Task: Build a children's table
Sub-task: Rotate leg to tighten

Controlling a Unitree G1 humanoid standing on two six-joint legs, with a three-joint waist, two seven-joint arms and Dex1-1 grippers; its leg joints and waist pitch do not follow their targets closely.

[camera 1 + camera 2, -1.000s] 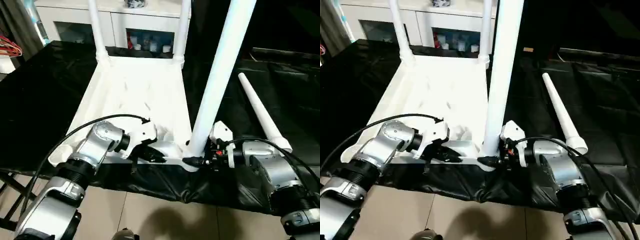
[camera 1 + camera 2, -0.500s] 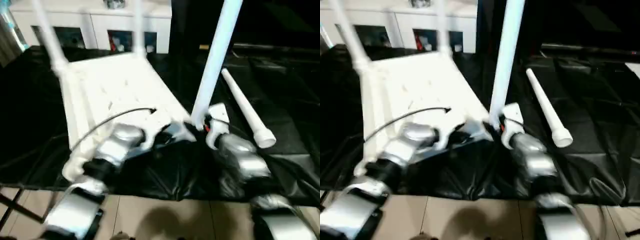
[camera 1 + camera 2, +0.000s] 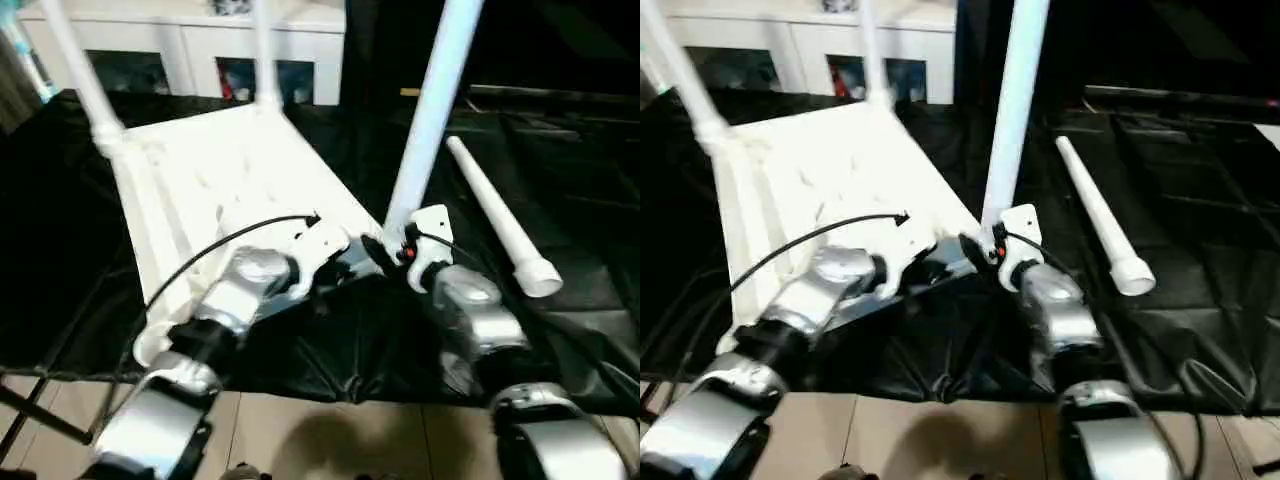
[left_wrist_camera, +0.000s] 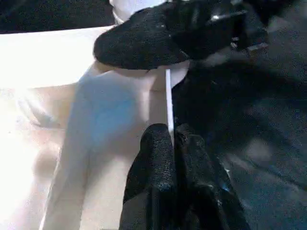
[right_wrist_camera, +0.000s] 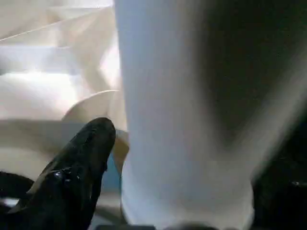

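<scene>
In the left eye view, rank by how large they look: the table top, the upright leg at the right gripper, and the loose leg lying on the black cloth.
1. table top, plainly the largest.
2. upright leg by the right gripper, cut off at the picture's top.
3. loose leg on the black cloth; it lies farther off, so ranks 2 and 3 are unsure.

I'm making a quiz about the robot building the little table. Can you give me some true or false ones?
1. The table top lies upside down on black cloth. True.
2. All four legs are standing up. False: three stand, and one leg lies loose on the cloth.
3. The right tool is at the bottom of the near leg. True.
4. The left tool is wide open. False: its fingers pinch the table's thin edge.
5. A white cabinet stands behind. True.
</scene>
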